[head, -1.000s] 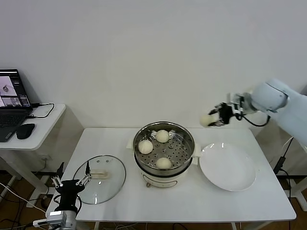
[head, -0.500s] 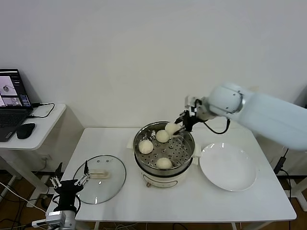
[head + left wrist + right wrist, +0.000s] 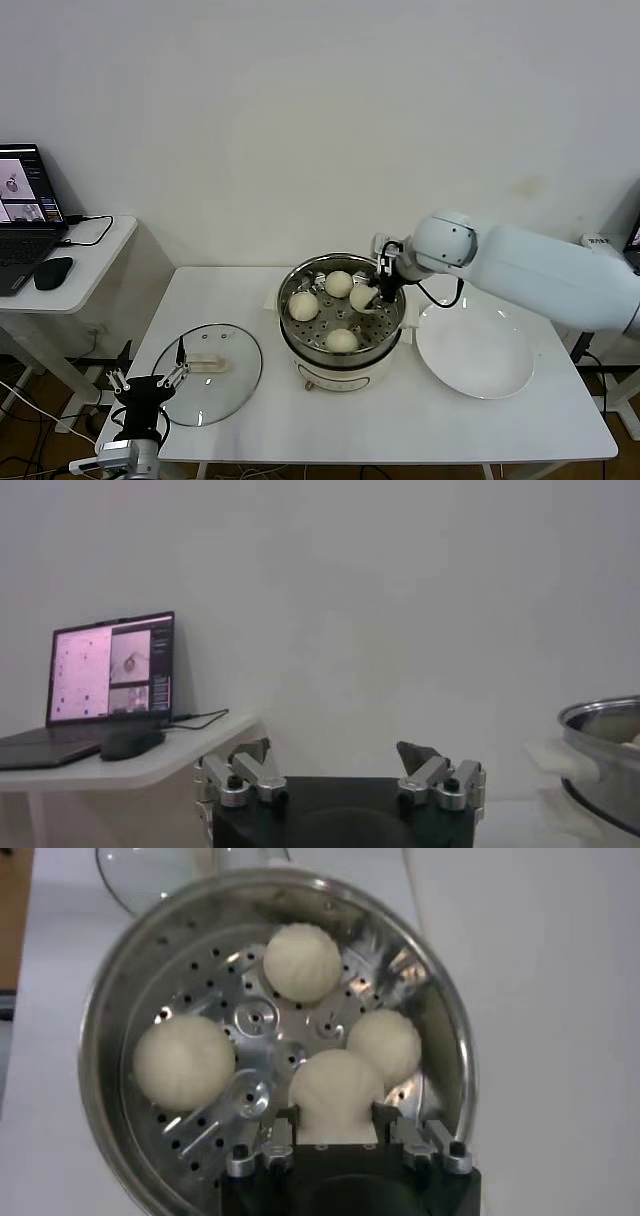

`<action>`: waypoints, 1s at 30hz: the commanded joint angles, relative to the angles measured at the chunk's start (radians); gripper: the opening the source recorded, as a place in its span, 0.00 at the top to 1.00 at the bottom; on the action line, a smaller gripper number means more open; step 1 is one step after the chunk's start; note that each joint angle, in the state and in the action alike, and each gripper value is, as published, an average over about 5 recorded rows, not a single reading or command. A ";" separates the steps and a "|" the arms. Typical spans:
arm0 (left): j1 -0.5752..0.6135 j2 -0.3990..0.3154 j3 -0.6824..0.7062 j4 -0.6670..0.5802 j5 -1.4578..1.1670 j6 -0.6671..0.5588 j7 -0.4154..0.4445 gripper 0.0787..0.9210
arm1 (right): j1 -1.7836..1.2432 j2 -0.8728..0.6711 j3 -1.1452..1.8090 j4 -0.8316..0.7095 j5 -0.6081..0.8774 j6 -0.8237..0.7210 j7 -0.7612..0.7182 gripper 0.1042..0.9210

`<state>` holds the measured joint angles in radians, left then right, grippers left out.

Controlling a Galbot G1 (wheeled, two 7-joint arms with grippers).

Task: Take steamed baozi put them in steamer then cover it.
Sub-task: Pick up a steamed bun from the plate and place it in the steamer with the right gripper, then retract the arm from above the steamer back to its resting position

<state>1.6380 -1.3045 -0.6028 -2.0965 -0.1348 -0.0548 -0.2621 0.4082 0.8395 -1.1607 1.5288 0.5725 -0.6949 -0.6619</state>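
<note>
The steamer [image 3: 300,362] stands mid-table with three baozi lying on its perforated tray: one at the back [image 3: 339,283], one on the left [image 3: 303,306], one at the front [image 3: 342,340]. My right gripper [image 3: 372,294] is low inside the pot at its right side, shut on a fourth baozi [image 3: 362,297]. In the right wrist view the jaws [image 3: 336,1118] clasp this bun [image 3: 336,1088], with the others [image 3: 302,961] [image 3: 184,1060] [image 3: 385,1045] around it. The cover [image 3: 207,372] lies flat on the table left of the steamer. My left gripper [image 3: 148,382] is parked open off the table's front left corner.
A flat white plate [image 3: 475,348] lies right of the steamer. A side desk at far left holds a laptop [image 3: 25,205] and a mouse [image 3: 52,272]. The left wrist view shows the open fingers [image 3: 250,752] and the steamer's rim [image 3: 600,715].
My right gripper has carried the baozi from high above the plate leftward and down into the steamer. The left arm has not moved.
</note>
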 commanded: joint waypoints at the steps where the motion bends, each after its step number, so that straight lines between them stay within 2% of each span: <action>1: 0.000 -0.001 0.001 0.001 0.001 0.000 0.000 0.12 | -0.050 0.012 -0.004 -0.021 -0.034 -0.030 0.021 0.54; 9: -0.001 -0.003 0.003 0.003 0.001 -0.001 0.000 0.12 | -0.067 0.004 0.028 -0.019 -0.037 -0.025 0.029 0.54; 11: 0.000 -0.003 0.002 0.001 0.001 -0.001 0.000 0.12 | -0.066 -0.006 0.043 -0.006 -0.030 -0.026 0.032 0.51; 19: -0.003 0.001 0.004 0.005 0.000 -0.001 0.001 0.12 | -0.048 -0.137 0.191 0.119 0.064 -0.022 0.082 0.23; 22: -0.008 0.001 0.007 0.012 -0.003 -0.002 0.001 0.12 | -0.132 -0.235 0.321 0.190 0.150 0.033 0.212 0.15; 26: -0.011 -0.001 0.010 0.024 -0.003 -0.010 0.002 0.12 | -0.423 -0.354 0.594 0.298 0.245 0.200 0.488 0.12; 30: -0.010 -0.003 0.010 0.039 0.001 -0.023 0.002 0.12 | -0.852 -0.390 0.952 0.369 0.182 0.405 0.635 0.12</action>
<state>1.6270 -1.3064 -0.5923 -2.0745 -0.1369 -0.0664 -0.2609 0.2276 0.6501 -0.8658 1.6861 0.6806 -0.6321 -0.4424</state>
